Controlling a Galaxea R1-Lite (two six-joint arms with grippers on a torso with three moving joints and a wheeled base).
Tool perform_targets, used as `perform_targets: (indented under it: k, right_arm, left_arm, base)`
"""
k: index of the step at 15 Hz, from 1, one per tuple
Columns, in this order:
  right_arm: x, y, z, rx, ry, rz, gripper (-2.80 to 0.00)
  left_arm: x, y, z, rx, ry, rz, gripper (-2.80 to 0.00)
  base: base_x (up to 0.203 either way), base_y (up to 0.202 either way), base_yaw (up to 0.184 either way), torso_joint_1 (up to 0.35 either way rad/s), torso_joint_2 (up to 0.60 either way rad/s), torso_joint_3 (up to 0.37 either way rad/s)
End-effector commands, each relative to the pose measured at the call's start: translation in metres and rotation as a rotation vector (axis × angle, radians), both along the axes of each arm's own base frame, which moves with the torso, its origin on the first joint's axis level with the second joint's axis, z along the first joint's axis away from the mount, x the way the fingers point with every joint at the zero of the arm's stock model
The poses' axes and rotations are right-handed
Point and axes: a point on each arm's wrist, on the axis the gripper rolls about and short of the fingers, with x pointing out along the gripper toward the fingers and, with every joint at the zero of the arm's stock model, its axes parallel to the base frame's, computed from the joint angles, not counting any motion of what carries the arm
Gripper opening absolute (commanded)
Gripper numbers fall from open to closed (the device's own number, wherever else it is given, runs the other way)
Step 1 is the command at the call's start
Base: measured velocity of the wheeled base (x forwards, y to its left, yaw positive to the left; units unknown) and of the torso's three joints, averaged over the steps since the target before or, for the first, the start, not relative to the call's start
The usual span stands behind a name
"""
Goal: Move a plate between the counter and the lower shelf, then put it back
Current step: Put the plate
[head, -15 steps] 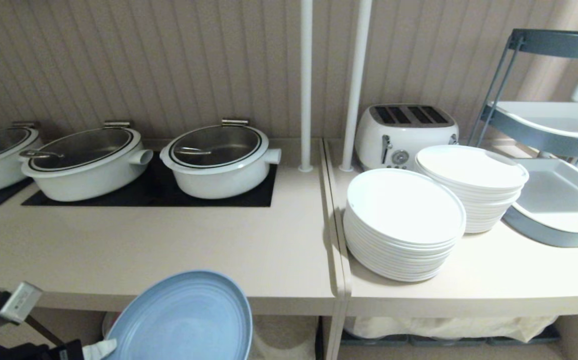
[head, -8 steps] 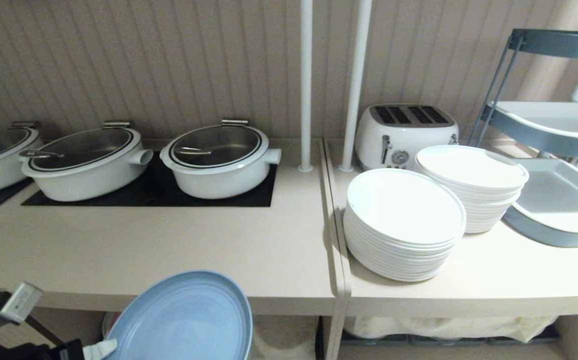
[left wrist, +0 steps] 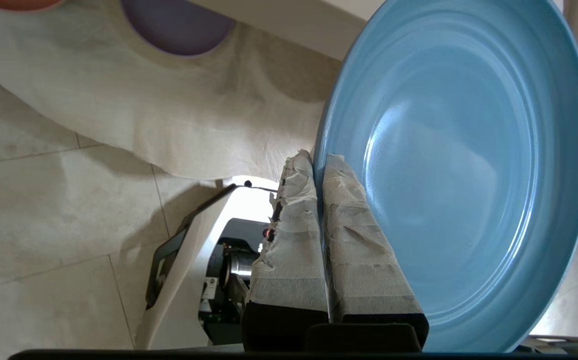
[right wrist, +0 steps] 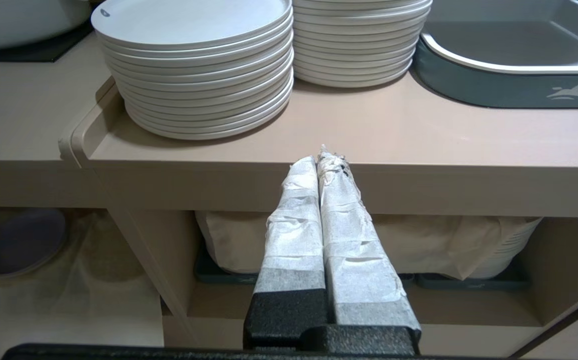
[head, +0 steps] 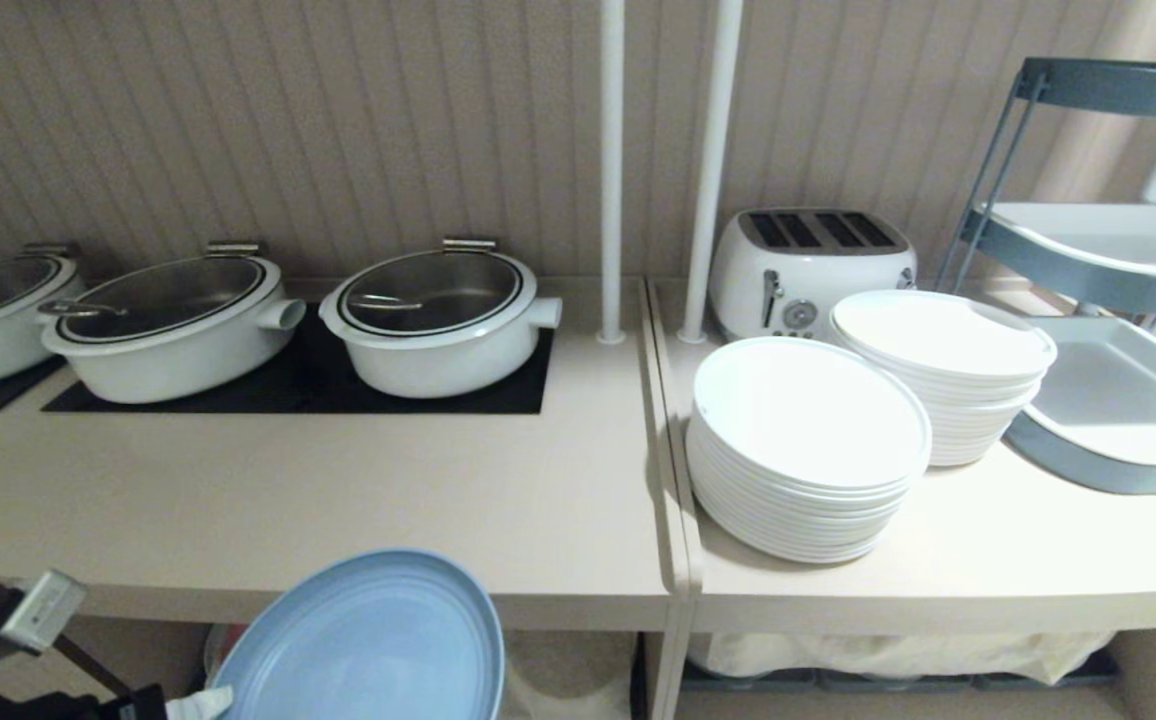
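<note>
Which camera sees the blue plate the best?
The left wrist view. It shows nearly the whole plate up close, with the left gripper pinching its rim. The head view catches only the plate's upper part at the bottom edge, in front of the counter. The right wrist view does not show it at all.

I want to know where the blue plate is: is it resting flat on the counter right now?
No: the plate is tilted in front of the counter edge, its rim pinched by the left gripper.
</note>
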Motion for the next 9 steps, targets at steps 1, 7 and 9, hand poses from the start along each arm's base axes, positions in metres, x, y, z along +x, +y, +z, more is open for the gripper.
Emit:
perform_targets:
  k: [1,7,9]
  right_arm:
    - [0.0000,0.0000,0.0000,0.000,-0.001,-0.001,-2.80]
    - [0.0000,0.0000,0.0000,0.001,-0.001,0.000,-2.80]
    - [0.0000,0.0000,0.0000,0.000,-0.001,0.001,-2.80]
  left_arm:
    - [0.0005,-0.0001,0.0004,-0.004,-0.001,0.002,-2.80]
    - [0.0008,-0.0002,0.0008,-0.004,-0.003,0.001,-2.80]
    - [0.0008,-0.0001,0.0008,-0.004,-0.003,0.003,-2.80]
  base:
    - [0.000,0.000,0.000,0.000,0.00,0.000]
    - [0.002,0.123,-0.001,0.004,0.00,0.002]
    - [0.000,0.198,0.000,0.003,0.00,0.003]
